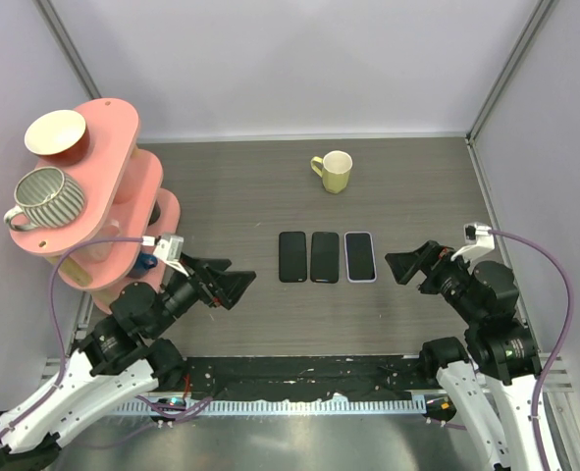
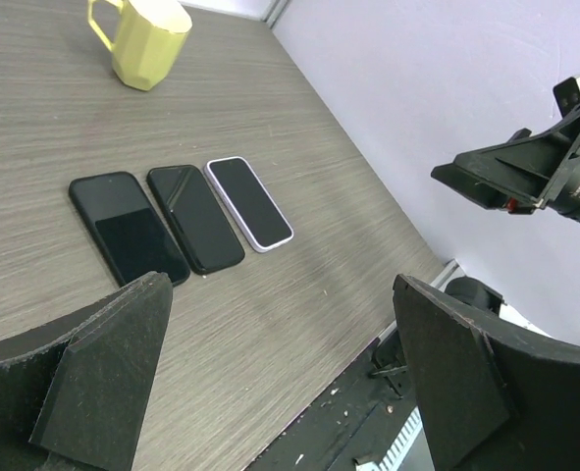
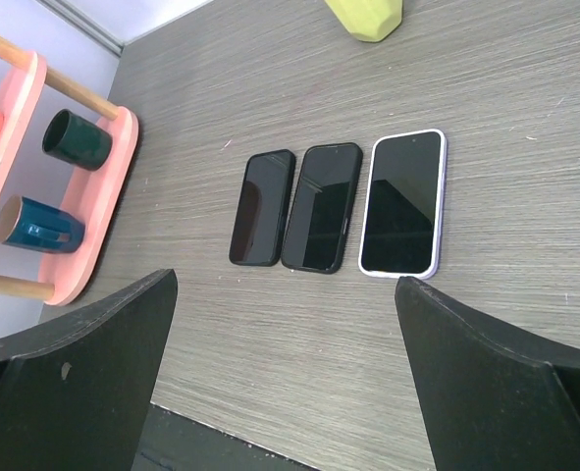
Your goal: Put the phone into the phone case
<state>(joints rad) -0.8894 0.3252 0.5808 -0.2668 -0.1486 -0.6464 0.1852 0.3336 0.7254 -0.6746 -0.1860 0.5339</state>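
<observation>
Three flat slabs lie side by side mid-table. The left one is a thin black phone (image 1: 291,256) (image 2: 128,227) (image 3: 262,207). The middle one (image 1: 325,256) (image 2: 195,217) (image 3: 322,206) is black and thicker, with a raised rim; I cannot tell if it is an empty phone case. The right one has a dark face in a lavender case (image 1: 359,256) (image 2: 249,202) (image 3: 401,201). My left gripper (image 1: 229,285) (image 2: 280,285) hovers open left of the row. My right gripper (image 1: 404,267) (image 3: 285,283) hovers open right of it. Neither holds or touches anything.
A yellow-green mug (image 1: 334,171) (image 2: 144,39) stands behind the row. A pink tiered rack (image 1: 103,196) at the left edge carries a striped mug (image 1: 44,196), a cream-and-red cup (image 1: 57,135) and, lower down, a dark green mug (image 3: 79,139) and a blue one (image 3: 36,226). A black strip (image 1: 299,373) edges the table front.
</observation>
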